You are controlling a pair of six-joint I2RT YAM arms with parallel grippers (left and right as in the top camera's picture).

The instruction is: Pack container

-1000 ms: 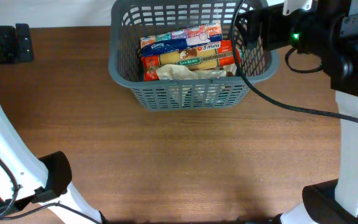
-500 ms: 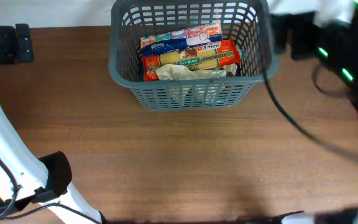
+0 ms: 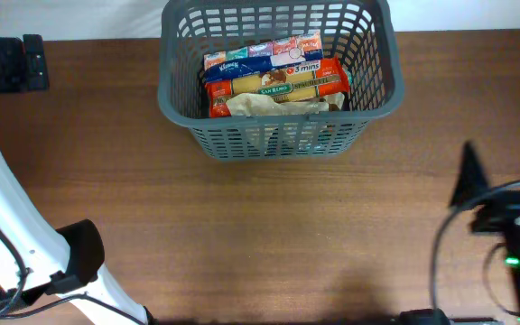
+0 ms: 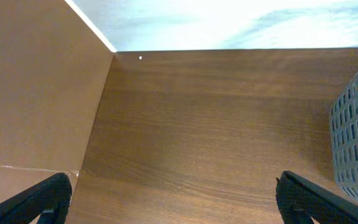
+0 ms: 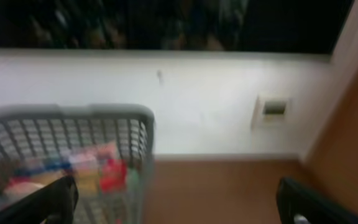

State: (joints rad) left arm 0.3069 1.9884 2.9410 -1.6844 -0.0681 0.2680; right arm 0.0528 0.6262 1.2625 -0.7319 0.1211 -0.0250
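Observation:
The dark grey slotted basket (image 3: 278, 144) stands at the back middle of the table. It holds a red pasta packet (image 3: 278, 86), a blue tissue packet (image 3: 237, 65), other small packets and a crumpled beige wrapper (image 3: 269, 106). My left gripper (image 3: 31, 61) is at the far left, well away from the basket, open and empty (image 4: 173, 193); the basket's wall shows at the right edge of the left wrist view (image 4: 356, 124). My right gripper (image 3: 468, 173) is at the front right, open and empty (image 5: 176, 193). Its blurred wrist view shows the basket (image 5: 73, 115) to the left.
The brown wooden table (image 3: 269, 235) stretches in front of the basket. A white wall (image 5: 216, 106) with a small socket (image 5: 272, 109) runs behind the table. A cable (image 3: 436, 262) loops by the right arm. The left arm's base (image 3: 79, 262) sits at the front left.
My right arm has swung from beside the basket's back right corner down to the front right of the table. The left arm and the basket's contents have not moved.

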